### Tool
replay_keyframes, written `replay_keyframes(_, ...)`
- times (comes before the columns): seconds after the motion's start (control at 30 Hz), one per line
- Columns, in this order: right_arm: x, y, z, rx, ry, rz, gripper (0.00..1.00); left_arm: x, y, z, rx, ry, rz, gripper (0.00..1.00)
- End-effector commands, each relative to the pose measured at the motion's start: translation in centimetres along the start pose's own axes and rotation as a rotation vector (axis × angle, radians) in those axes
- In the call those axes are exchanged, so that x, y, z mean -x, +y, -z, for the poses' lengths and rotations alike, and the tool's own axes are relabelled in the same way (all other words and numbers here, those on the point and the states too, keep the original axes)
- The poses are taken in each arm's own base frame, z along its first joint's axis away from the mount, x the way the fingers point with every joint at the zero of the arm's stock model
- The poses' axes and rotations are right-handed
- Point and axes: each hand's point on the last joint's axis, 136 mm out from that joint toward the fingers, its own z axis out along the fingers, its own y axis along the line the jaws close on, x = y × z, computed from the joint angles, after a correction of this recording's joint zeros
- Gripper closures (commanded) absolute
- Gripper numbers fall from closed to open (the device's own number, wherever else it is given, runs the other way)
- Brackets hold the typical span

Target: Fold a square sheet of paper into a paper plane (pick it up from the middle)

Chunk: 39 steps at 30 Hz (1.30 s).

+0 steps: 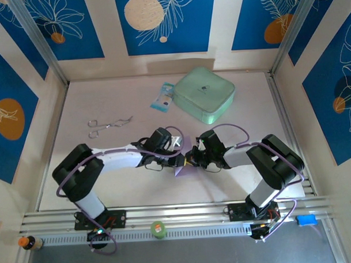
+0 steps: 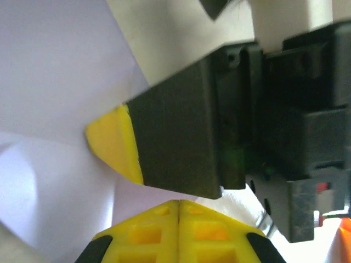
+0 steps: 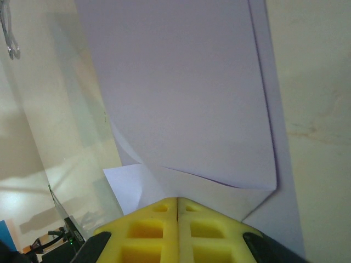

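Observation:
The square sheet of paper (image 1: pixel 181 167) is pale lavender and creased, and it sits between the two arms at the table's middle. My left gripper (image 1: pixel 179 157) and right gripper (image 1: pixel 192 158) meet tip to tip over it. In the left wrist view my left gripper (image 2: pixel 179 203) has its yellow jaws pressed together at the paper's (image 2: pixel 49 82) edge, and the right gripper's yellow fingertip (image 2: pixel 112 142) rests on the sheet just ahead. In the right wrist view my right gripper (image 3: pixel 177 200) is shut, with a folded flap of the paper (image 3: pixel 181 98) running out from its tips.
A mint-green case (image 1: pixel 205 94) and a blue-white packet (image 1: pixel 162 97) lie at the back of the table. Metal tongs (image 1: pixel 109 125) lie to the back left. Aluminium rails and patterned walls enclose the table. A green-capped item (image 1: pixel 158 228) sits on the front rail.

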Motion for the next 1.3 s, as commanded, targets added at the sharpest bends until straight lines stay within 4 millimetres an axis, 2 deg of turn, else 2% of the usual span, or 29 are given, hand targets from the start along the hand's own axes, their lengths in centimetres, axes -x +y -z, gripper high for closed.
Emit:
replay_keyframes(0.0,-0.6,-2.4,0.0,-0.079,0.0,-0.042,1.0,0.1,-2.1,-0.5,-0.118,0.053,0.014,0.98)
replay_keyframes(0.27,-0.7,-2.4,0.0,-0.08,0.002,-0.043,1.0,-0.8,0.3,-1.8,-0.039,0.095,0.068,0.98)
replay_keyframes(0.53,-0.7,-2.6,0.0,-0.086,0.001,-0.046,1.0,-2.0,2.8,-2.1,0.057,0.128,0.066,0.98)
replay_keyframes(1.27,-0.6,-3.0,0.1,-0.097,-0.003,-0.046,1.0,-3.6,4.0,-1.9,0.062,0.151,0.086,0.98)
